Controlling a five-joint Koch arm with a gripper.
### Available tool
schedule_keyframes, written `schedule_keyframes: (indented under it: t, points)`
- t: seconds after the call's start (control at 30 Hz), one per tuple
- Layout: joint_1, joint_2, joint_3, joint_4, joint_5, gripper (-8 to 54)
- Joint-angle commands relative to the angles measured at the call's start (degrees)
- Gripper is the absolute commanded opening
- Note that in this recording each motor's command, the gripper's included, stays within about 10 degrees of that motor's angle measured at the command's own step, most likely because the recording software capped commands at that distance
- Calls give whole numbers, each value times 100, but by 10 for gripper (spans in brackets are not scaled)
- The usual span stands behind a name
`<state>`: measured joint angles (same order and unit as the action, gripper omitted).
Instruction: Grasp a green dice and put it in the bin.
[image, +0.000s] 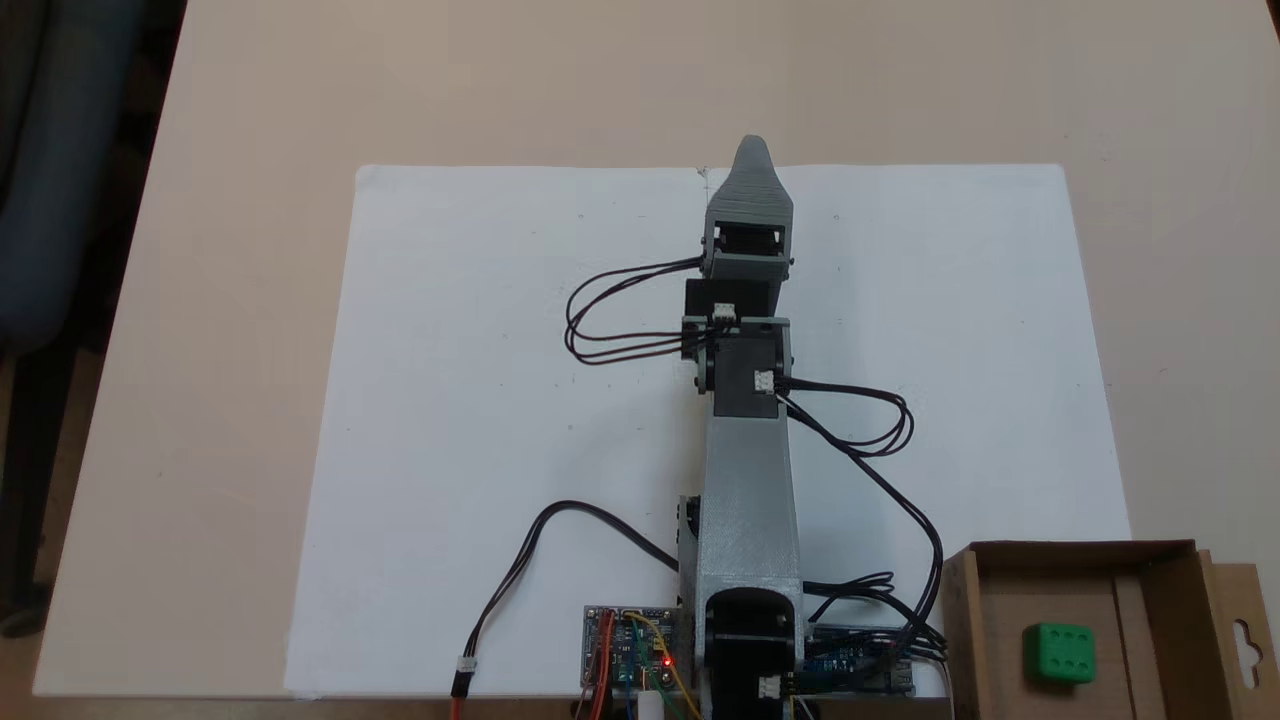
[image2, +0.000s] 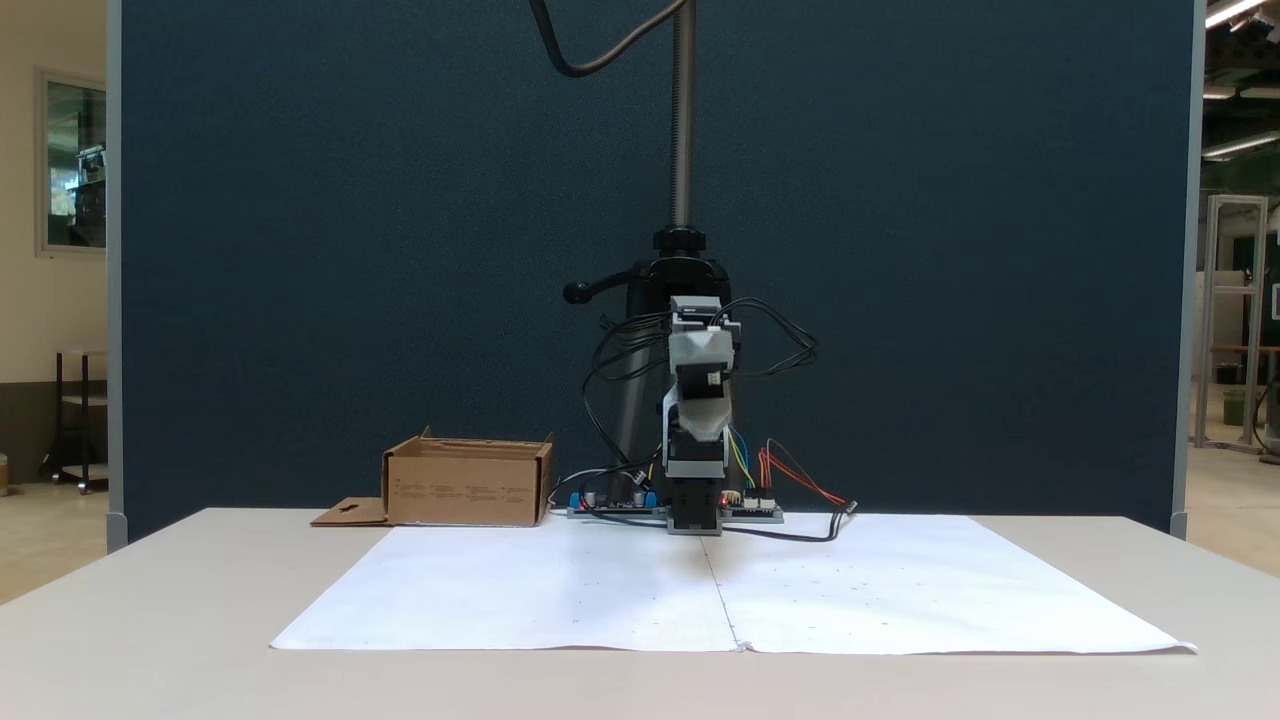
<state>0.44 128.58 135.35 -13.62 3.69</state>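
Green dice (image: 1059, 653) in bin (image: 1160, 560), far from end effector (image: 752, 150)

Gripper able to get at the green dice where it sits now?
Probably yes. The green dice lies in the open-topped bin beside the arm's base, nothing over it. The gripper points away over the paper, so the arm must swing round.

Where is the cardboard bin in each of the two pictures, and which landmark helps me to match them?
A fixed view from above: the bin sits at the bottom right corner, beside the arm's base, with the green dice inside.
A fixed view from the front: the bin stands left of centre, at the table's far edge.
Shared landmark: the white paper sheet under the arm.
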Motion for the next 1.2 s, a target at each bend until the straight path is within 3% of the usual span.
schedule_keyframes:
  t: [0.0, 0.8, 1.17]
  points:
    - [-9, 378, 97, -956, 70, 422]
    - [105, 747, 4351, -5500, -79, 422]
    - [97, 747, 4412, -7416, -132, 431]
